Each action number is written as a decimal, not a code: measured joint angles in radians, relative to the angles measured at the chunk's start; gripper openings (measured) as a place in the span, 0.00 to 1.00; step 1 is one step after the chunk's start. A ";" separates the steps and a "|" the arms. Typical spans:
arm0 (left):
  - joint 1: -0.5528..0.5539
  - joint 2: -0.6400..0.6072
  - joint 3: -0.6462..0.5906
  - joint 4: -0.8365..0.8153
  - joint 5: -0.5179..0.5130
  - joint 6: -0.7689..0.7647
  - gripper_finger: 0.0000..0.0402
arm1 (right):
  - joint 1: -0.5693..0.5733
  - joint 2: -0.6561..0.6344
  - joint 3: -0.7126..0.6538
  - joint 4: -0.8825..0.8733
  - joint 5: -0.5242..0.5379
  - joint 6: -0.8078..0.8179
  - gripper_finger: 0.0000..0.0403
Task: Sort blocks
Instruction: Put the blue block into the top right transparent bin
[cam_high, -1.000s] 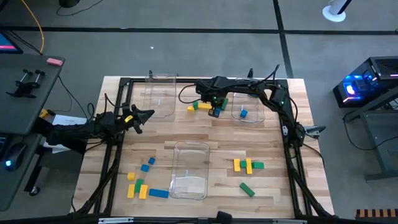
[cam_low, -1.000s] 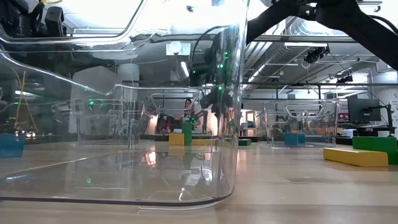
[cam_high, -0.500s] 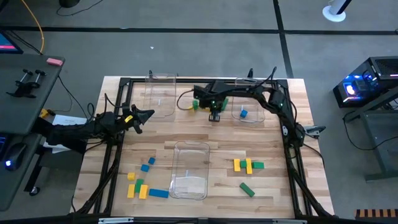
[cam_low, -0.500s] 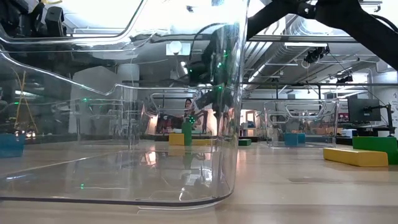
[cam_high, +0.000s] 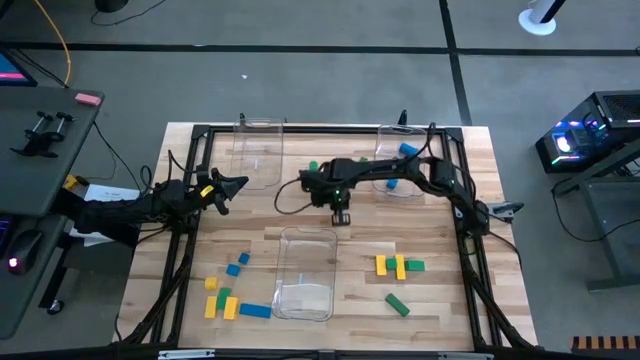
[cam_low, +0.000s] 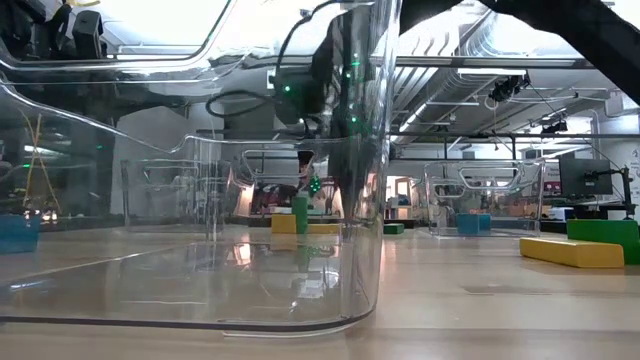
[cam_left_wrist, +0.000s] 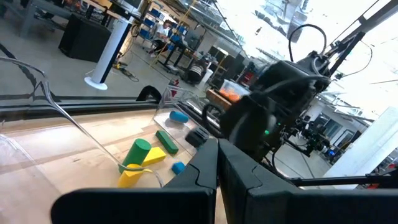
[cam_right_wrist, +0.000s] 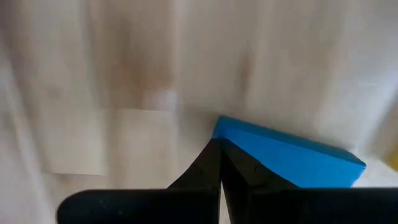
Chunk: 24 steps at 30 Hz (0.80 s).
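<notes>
Right pincer (cam_high: 342, 214) shut and empty at a blue block (cam_right_wrist: 292, 160) just behind the front clear bin (cam_high: 306, 272), left pincer (cam_high: 236, 184) closed and idle left of it, other blocks (cam_high: 399, 267) scattered on the worktop (cam_high: 440, 240) either side of the bin

The blue block (cam_right_wrist: 289, 158) shows only partly — dark fingers cover its near end — and the tabletop (cam_right_wrist: 124, 74) beyond blurs.
</notes>
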 joint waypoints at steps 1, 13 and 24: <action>0.000 0.000 0.000 0.000 0.000 0.000 0.00 | 0.013 0.000 0.000 -0.001 -0.003 0.003 0.00; 0.000 0.000 0.000 0.000 0.000 0.000 0.00 | 0.142 -0.018 0.000 -0.074 -0.072 0.040 0.00; 0.000 0.000 0.000 0.000 0.000 0.000 0.00 | 0.062 -0.168 0.002 -0.076 -0.029 0.658 0.00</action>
